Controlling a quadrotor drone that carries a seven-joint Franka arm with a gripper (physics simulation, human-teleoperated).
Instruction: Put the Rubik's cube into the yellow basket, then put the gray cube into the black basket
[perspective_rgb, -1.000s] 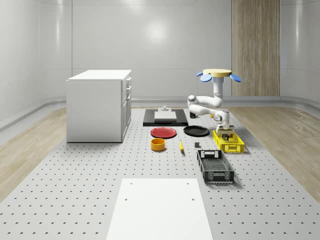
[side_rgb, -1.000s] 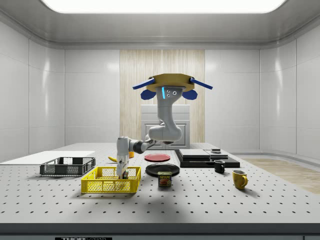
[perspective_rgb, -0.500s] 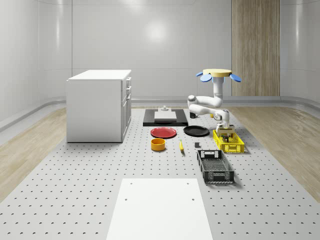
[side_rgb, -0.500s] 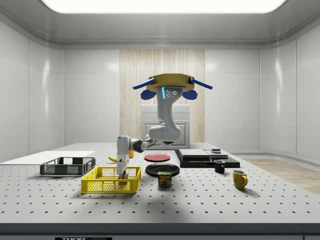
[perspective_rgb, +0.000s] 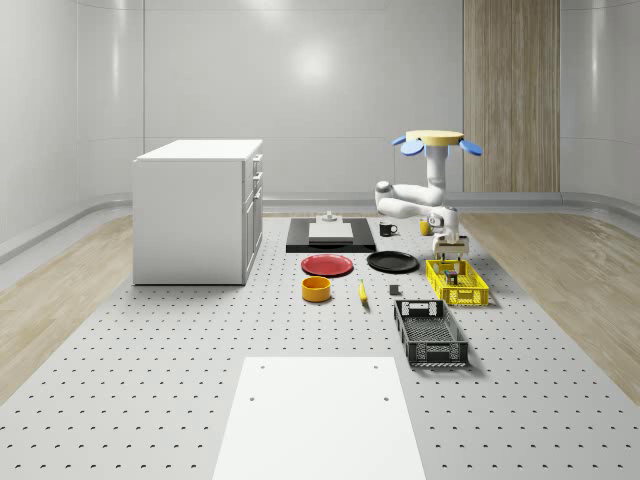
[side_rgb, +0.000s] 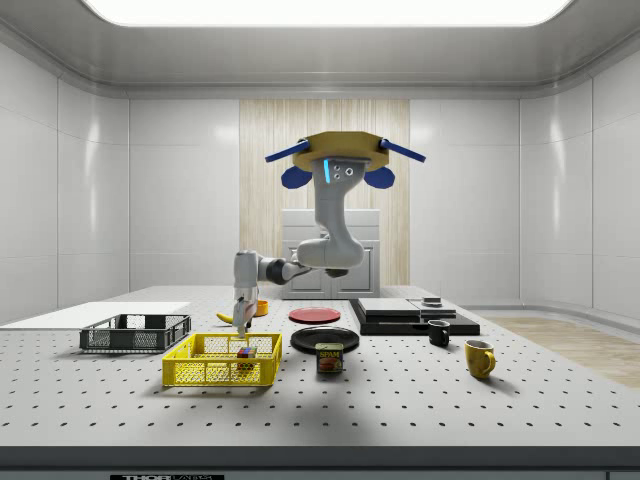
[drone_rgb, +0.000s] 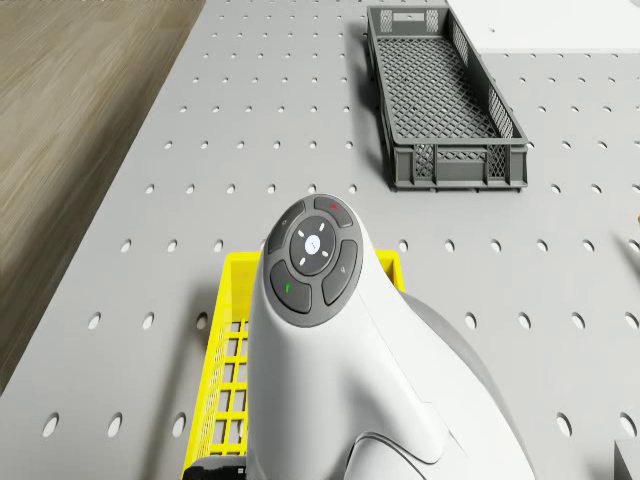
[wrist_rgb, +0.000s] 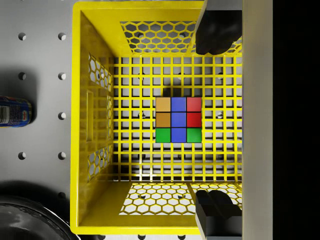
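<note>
Your Rubik's cube is lying flat on the mesh floor of the yellow basket, near the middle and touching none of the walls, so the first half of the job looks finished. The claw hangs directly above the basket with its two fingers spread wide and holding nothing; the cube sits below and between them, clear of both. In the side view the claw is above the basket rim, with the cube resting under it. The drone hovers above the counter just behind the yellow basket, the arm folded down and forward so the wrist looks straight into it. The black basket waits empty nearer the whole-scene camera, just beside the yellow one. You cannot pick out the gray cube with confidence from here, so you would need to find it next.
</note>
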